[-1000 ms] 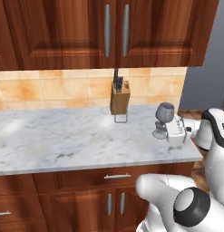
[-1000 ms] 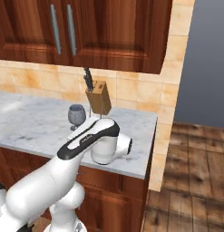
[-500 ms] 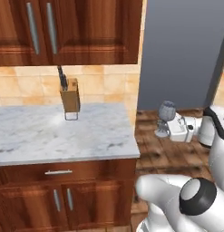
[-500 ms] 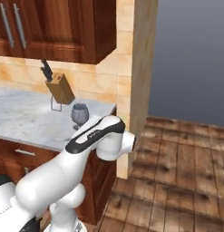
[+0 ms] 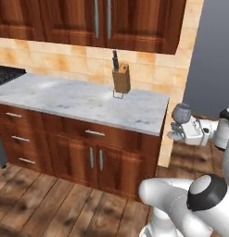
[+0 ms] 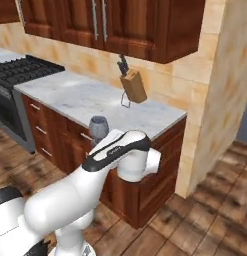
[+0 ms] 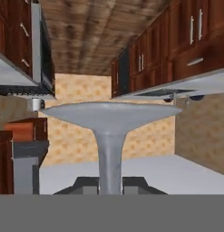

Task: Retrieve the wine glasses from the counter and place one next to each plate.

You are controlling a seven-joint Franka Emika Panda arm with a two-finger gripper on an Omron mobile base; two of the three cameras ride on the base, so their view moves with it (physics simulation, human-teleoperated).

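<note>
A smoky grey wine glass hangs in the air off the right end of the counter, and my gripper is shut on its stem. In the right base view the glass bowl pokes up behind my white forearm, in front of the counter. In the hand view the stem runs up from between my gripper's fingertips to the round foot. The plates are out of view.
A wooden knife block stands at the back of the counter, also seen in the right base view. A black stove adjoins the counter's left end. A tan tiled wall end rises to the right. Wood floor lies below.
The whole picture has shifted: the base has driven back and turned, so the counter sits farther off and the stove has come into view. The glass stays in my shut gripper.
</note>
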